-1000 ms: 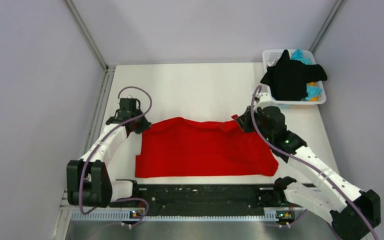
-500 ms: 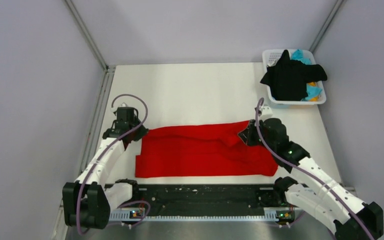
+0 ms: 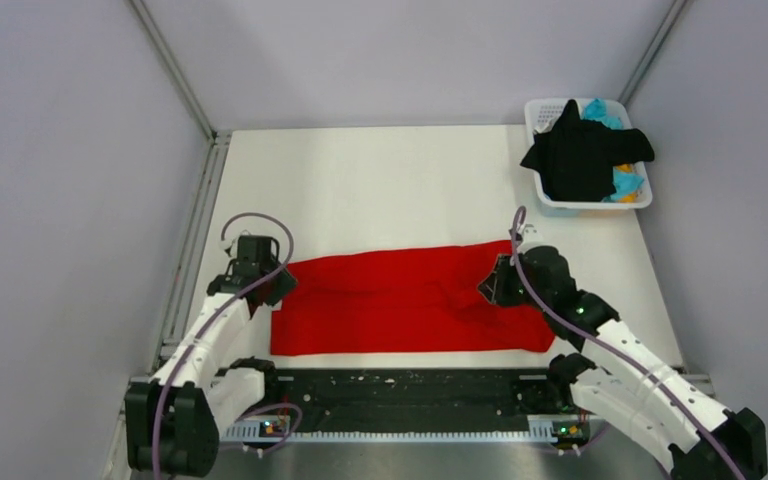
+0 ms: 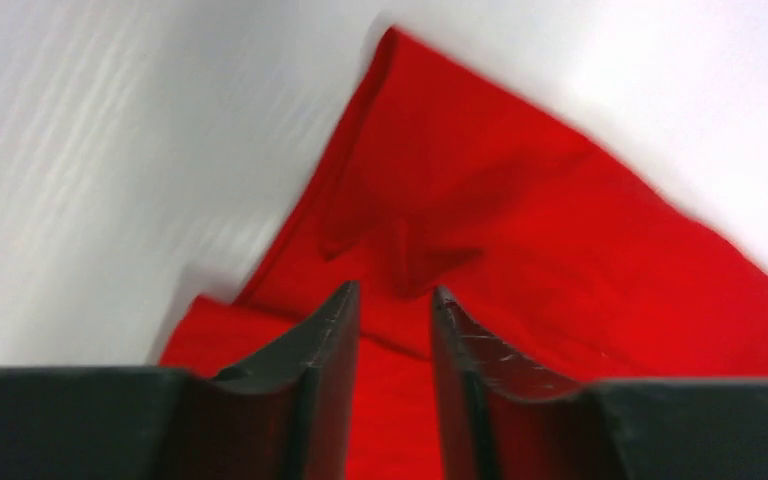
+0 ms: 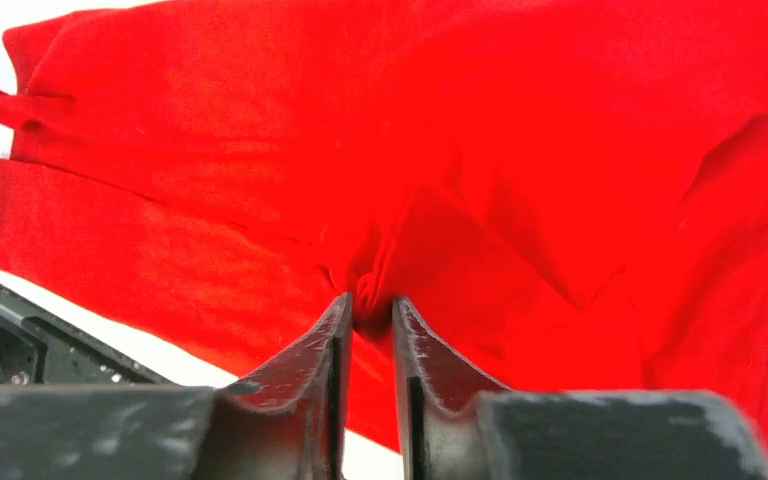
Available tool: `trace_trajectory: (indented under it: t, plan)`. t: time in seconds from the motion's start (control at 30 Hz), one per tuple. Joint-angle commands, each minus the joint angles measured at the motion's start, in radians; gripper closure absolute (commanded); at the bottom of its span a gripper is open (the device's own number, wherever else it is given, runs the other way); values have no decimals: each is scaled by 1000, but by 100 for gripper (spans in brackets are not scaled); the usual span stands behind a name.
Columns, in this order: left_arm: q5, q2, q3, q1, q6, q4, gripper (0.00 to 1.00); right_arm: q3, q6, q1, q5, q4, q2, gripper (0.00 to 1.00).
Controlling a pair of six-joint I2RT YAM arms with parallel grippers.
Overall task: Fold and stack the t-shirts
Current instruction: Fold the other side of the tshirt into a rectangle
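Across the white counter [image 3: 380,190], the bright red cloth t-shirt [image 3: 400,310] is lying flat, its far edge doubled over; the left pincer [image 4: 392,292] and the right pincer [image 5: 370,303] are each letting go of that edge at one end.

You have a flat white table [image 3: 400,180] with a bright red cloth t-shirt [image 3: 400,310] lying directly on its near half, spread wide from left to right and doubled over on itself. A thin band of bare tabletop separates its near hem from the long black strip [image 3: 410,390] along the near edge. A white plastic basket [image 3: 543,112] stands in the far right corner, with a black cloth shirt [image 3: 580,155] draped over its rim.
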Motion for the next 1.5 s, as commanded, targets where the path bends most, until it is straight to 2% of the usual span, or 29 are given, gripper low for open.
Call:
trace_trajectory:
  t: [0.0,0.03,0.07,0.1,0.13,0.17,0.2,0.23,0.37,0.47,0.63,0.77,0.9,1.03,1.3,1.47]
  plan:
    - [-139,-145,-27,-12,-85,-161,46,0,62,8,-49,-174,-99,72]
    - [-163,-190,-21,-12,-95,-206,31,-4,79,8,-63,-196,-147,61]
    - [-172,-233,-14,-12,-98,-235,13,-11,89,8,-92,-197,-201,55]
    - [-172,-283,-8,-13,-100,-254,3,-12,106,9,-114,-196,-252,44]
    - [-163,-326,-2,-14,-99,-260,1,-9,122,9,-123,-194,-300,28]
    - [-148,-360,5,-14,-97,-253,1,-5,131,8,-120,-187,-342,17]
    - [-125,-387,10,-14,-92,-231,1,0,132,8,-109,-180,-381,6]
    - [-93,-402,17,-14,-84,-204,1,6,129,9,-92,-172,-415,2]
    - [128,-347,41,-17,-72,-36,1,19,134,9,-60,-87,-430,1]
    - [240,-219,64,-48,-69,87,1,-22,140,9,-121,112,-366,1]
    - [187,15,92,-142,-64,132,1,-27,123,10,-145,247,-168,1]
    - [211,174,57,-150,-73,228,1,-24,109,9,-140,272,-53,1]
    - [146,263,33,-150,-76,206,1,-34,108,8,-113,277,-3,1]
    - [86,242,-8,-149,-78,125,1,-32,93,8,-82,252,-11,1]
    - [-70,-17,-45,-150,-116,-76,1,-32,61,9,-26,213,-39,1]
    - [-251,-122,-56,-149,-149,-170,1,-42,57,9,-30,207,-54,1]
